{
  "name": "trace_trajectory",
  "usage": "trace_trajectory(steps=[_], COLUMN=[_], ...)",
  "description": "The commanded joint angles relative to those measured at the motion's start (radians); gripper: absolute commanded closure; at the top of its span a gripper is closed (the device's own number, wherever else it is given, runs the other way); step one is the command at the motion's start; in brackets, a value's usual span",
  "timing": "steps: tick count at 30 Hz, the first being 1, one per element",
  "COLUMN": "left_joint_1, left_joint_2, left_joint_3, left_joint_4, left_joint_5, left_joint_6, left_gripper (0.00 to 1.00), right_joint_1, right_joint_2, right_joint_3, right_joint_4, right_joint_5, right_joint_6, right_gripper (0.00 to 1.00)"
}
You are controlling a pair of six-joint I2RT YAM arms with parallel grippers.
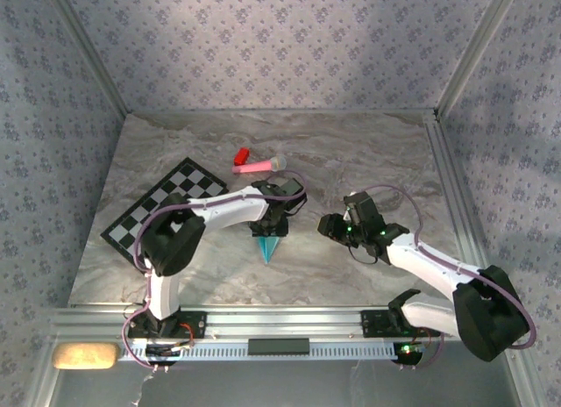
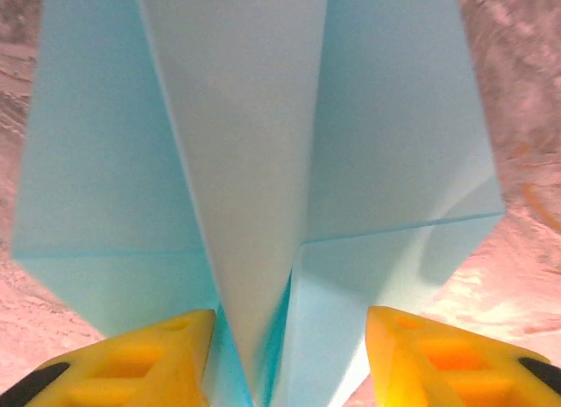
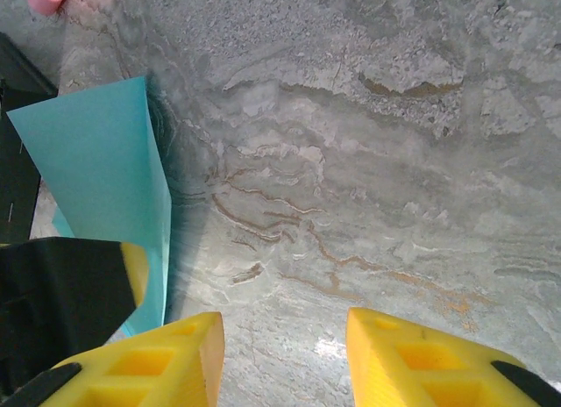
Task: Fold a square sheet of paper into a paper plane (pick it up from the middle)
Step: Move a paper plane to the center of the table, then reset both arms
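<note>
The paper plane point(image 1: 267, 247) is a slim light-blue dart on the marble table, its tip pointing toward the arm bases. My left gripper point(image 1: 270, 224) hovers right over its middle. In the left wrist view the plane's point(image 2: 254, 161) wings spread flat and its raised centre fold runs up between the yellow fingers point(image 2: 166, 359). The left gripper point(image 2: 291, 354) is open, its jaws standing apart on either side of the fold without pinching it. My right gripper point(image 1: 336, 224) sits just to the right, and its jaws point(image 3: 285, 354) are open over bare marble. The plane's side point(image 3: 96, 179) rises at its left.
A black-and-white checkered mat point(image 1: 162, 205) lies at the left of the table. A pink stick toy point(image 1: 259, 166) and a small red block point(image 1: 241, 154) lie behind the plane. Metal rails frame the table, with patterned walls around it.
</note>
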Motion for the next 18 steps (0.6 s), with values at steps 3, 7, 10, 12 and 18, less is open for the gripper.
trace_trajectory(steps=[3,7,10,12,18], left_joint_1=[0.000,-0.003,-0.003,0.003,0.143], left_joint_2=[-0.075,-0.136,-0.236,-0.322,-0.628], left_joint_3=[-0.018,-0.039,-0.074,-0.104,-0.294], left_joint_4=[-0.029,-0.019,0.012,0.023,0.126], left_joint_5=[-0.031,-0.043,-0.094,-0.172,-0.350], left_joint_6=[0.022,0.024,0.050,0.081,0.220], left_gripper=[0.49,0.48,0.45,0.39,0.15], right_joint_1=[-0.008,-0.011,-0.018,-0.026,-0.049], right_joint_2=[-0.006,-0.006,-0.016,-0.038,-0.117], right_joint_3=[0.004,0.025,0.061,0.101,0.269], right_joint_4=[-0.032,-0.062,-0.129,-0.191,-0.344], right_joint_5=[0.019,0.032,0.078,0.135,0.458], right_joint_6=[-0.017,-0.036,-0.080,-0.137,-0.319], right_gripper=[0.57,0.57,0.57,0.57,0.31])
